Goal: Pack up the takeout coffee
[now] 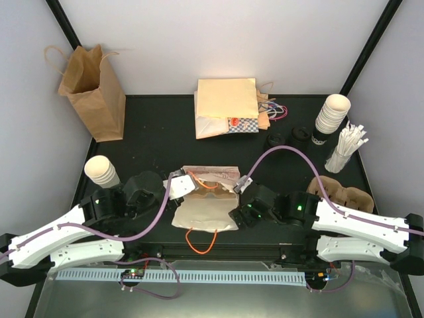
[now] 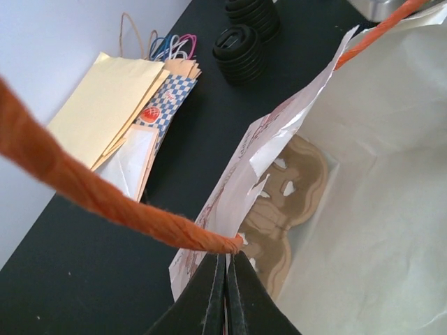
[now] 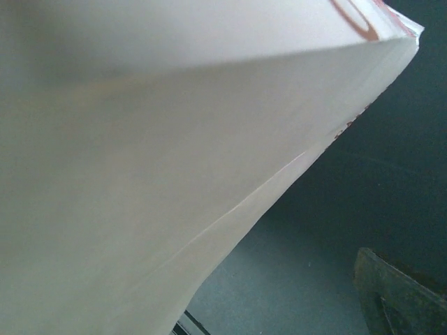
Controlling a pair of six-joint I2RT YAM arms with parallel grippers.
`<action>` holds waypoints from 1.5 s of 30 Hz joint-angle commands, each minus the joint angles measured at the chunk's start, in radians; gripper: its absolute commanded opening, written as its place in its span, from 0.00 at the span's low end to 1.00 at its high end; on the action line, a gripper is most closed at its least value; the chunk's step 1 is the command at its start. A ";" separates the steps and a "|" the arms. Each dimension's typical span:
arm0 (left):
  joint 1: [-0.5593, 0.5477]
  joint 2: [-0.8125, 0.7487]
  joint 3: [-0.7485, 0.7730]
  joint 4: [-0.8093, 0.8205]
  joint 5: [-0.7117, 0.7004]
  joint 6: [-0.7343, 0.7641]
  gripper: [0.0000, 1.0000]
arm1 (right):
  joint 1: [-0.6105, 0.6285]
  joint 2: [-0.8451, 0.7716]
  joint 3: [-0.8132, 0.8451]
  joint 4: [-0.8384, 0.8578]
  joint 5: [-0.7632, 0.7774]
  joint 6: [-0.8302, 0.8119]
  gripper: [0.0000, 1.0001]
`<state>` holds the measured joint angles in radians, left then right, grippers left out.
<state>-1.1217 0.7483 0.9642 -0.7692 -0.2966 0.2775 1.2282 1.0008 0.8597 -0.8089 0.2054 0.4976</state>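
Takeout coffee cannot be picked out with certainty in any view.

Top view: a black desk (image 1: 152,126) sits between pale walls (image 1: 232,40) and black frame posts (image 1: 368,46). At 10 o'clock a brown paper bag (image 1: 96,93) stands upright and open. At 12 o'clock lies a pile of flat bags (image 1: 226,106). At 2 o'clock a stack of lidless cream cups (image 1: 331,114) leans on a dark foot; whether that foot is the takeout coffee cannot be told. Black lids (image 1: 275,139) lie just beside it, and a bundle of white sticks (image 1: 344,149) is near. At 3 o'clock rests a loose brown carrier (image 1: 341,195); at 9 o'clock, a second cup stack (image 1: 101,170). In the middle a white paper bag (image 1: 205,209) lies between the left fingers (image 1: 182,187) at its mouth and the right fingers (image 1: 235,213) at its side.

Left wrist view: the desk (image 2: 105,279) runs up to a pale wall (image 2: 42,56), with the flat bags (image 2: 105,112) at 10 o'clock and stacked lids (image 2: 239,50) at 12. The white bag (image 2: 377,209) gapes open with a cardboard cup carrier (image 2: 293,188) inside. The left fingers (image 2: 225,262) are pressed together on its rim, where the orange handle (image 2: 105,199) is rooted.

Right wrist view: the bag's wall (image 3: 140,174) fills most of the frame, with the desk (image 3: 377,174) beyond. One finger (image 3: 398,293) shows at 5 o'clock; the right fingers stand wide apart.
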 commanded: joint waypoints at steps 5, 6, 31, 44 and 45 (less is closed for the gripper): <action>0.011 0.014 0.023 0.010 -0.116 -0.092 0.02 | 0.002 -0.067 0.114 0.026 0.178 -0.008 1.00; 0.025 0.015 0.027 0.007 -0.116 -0.098 0.01 | -0.004 -0.065 0.141 0.026 0.186 -0.031 1.00; 0.923 0.439 0.459 -0.329 0.403 -0.441 0.02 | -0.260 -0.013 0.439 -0.024 0.167 -0.123 1.00; 1.225 0.695 0.671 -0.284 0.731 -0.503 0.02 | -0.269 -0.047 0.342 -0.016 0.163 -0.097 1.00; 1.236 0.703 0.677 -0.277 0.735 -0.510 0.02 | -0.269 -0.049 0.335 -0.017 0.166 -0.095 1.00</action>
<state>0.0757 1.4269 1.5711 -1.0630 0.3565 -0.1955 0.9661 0.9775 1.2160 -0.8272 0.3634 0.3817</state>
